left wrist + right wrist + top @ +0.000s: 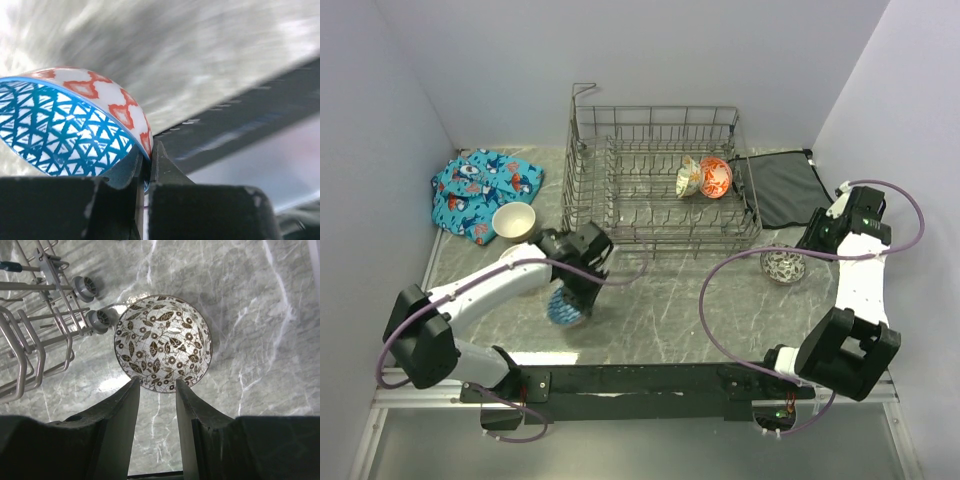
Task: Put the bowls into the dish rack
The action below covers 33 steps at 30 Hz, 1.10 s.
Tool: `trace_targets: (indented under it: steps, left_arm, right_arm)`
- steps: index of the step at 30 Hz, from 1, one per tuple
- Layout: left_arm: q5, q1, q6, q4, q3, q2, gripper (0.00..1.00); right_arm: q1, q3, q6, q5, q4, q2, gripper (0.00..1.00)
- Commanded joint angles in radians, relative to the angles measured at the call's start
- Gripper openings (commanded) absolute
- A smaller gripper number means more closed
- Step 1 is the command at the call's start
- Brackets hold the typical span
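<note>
Since bowls likely slot on edge into the rack, the left claw is pinching the blue bowl by its rim, holding it tilted nearby, while the right claw is hovering spread above the speckled bowl.

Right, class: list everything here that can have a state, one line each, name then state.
left gripper: jaws shut on rim of blue bowl.
blue bowl: held, tilted on edge.
right gripper: jaws open, empty.
speckled bowl: upright on table.
cream bowl: upright on table.
leaf bowl: on edge in dish rack.
orange-red bowl: on edge in dish rack.
dish rack: holds two bowls.
</note>
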Motion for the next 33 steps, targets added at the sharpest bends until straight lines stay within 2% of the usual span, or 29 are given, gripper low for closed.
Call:
trace_targets:
  steps: [1,3,6,9,10,13,14,15,17,18,19,21,22,23,24,26,27,28,29,33]
  left_arm:
    - [0.236,-0.008,0.103,-0.020,0.242,-0.005,0.01]
    - [0.303,-0.002,0.111,-0.047,0.364,0.022,0.01]
    - [0.446,0.043,0.215,-0.074,0.492,0.068,0.01]
    - [0.572,0.083,0.351,-0.129,0.588,0.109,0.01]
    - [0.581,0.084,0.452,-0.170,0.621,0.139,0.01]
    - [0.658,0.115,0.529,-0.227,0.840,0.248,0.01]
    - [0.678,0.130,0.543,-0.241,0.997,0.288,0.01]
    - [0.686,0.136,0.545,-0.242,1.078,0.330,0.01]
    - [0.727,0.168,0.488,-0.200,1.263,0.449,0.01]
    - [0.750,0.178,0.450,-0.161,1.293,0.482,0.01]
    - [0.791,0.188,0.330,-0.099,1.308,0.527,0.01]
    - [0.839,0.228,0.177,0.183,1.264,0.545,0.01]
    - [0.869,0.244,-0.006,0.296,1.231,0.549,0.01]
    - [0.880,0.276,-0.103,0.550,1.145,0.549,0.01]
    - [0.881,0.291,-0.288,0.663,1.103,0.551,0.01]
    - [0.877,0.325,-0.450,0.872,1.037,0.583,0.01]
    - [0.876,0.330,-0.512,0.981,1.054,0.610,0.01]
    - [0.874,0.333,-0.582,1.012,1.089,0.685,0.01]
    - [0.876,0.331,-0.595,1.038,1.167,0.724,0.01]
    - [0.833,0.330,-0.539,1.065,1.278,0.848,0.01]
  right_arm:
    - [-0.006,0.074,-0.035,0.039,-0.004,0.023,0.42]
    - [-0.006,0.079,-0.048,0.057,-0.003,0.026,0.42]
    - [-0.008,0.081,-0.065,0.075,0.000,0.036,0.42]
    - [-0.006,0.090,-0.082,0.071,-0.017,0.046,0.44]
    - [-0.006,0.099,-0.084,0.072,-0.021,0.049,0.46]
    - [-0.006,0.122,-0.090,0.063,-0.037,0.050,0.50]
    - [-0.006,0.127,-0.088,0.063,-0.037,0.048,0.50]
    - [-0.006,0.130,-0.087,0.063,-0.041,0.049,0.51]
    - [-0.008,0.134,-0.076,0.060,-0.043,0.053,0.51]
    - [-0.006,0.131,-0.072,0.060,-0.040,0.053,0.51]
    - [-0.006,0.122,-0.062,0.062,-0.035,0.048,0.51]
    - [-0.006,0.110,-0.062,0.077,-0.032,0.043,0.50]
    - [-0.006,0.101,-0.064,0.082,-0.029,0.040,0.50]
    - [-0.006,0.093,-0.065,0.097,-0.029,0.037,0.50]
    - [-0.006,0.085,-0.068,0.105,-0.024,0.033,0.50]
    - [-0.008,0.081,-0.073,0.121,-0.027,0.031,0.50]
    - [-0.013,0.082,-0.075,0.131,-0.035,0.031,0.49]
    - [-0.016,0.082,-0.079,0.131,-0.040,0.031,0.49]
    - [-0.019,0.079,-0.084,0.131,-0.043,0.030,0.49]
    - [-0.029,0.073,-0.091,0.149,-0.046,0.042,0.49]
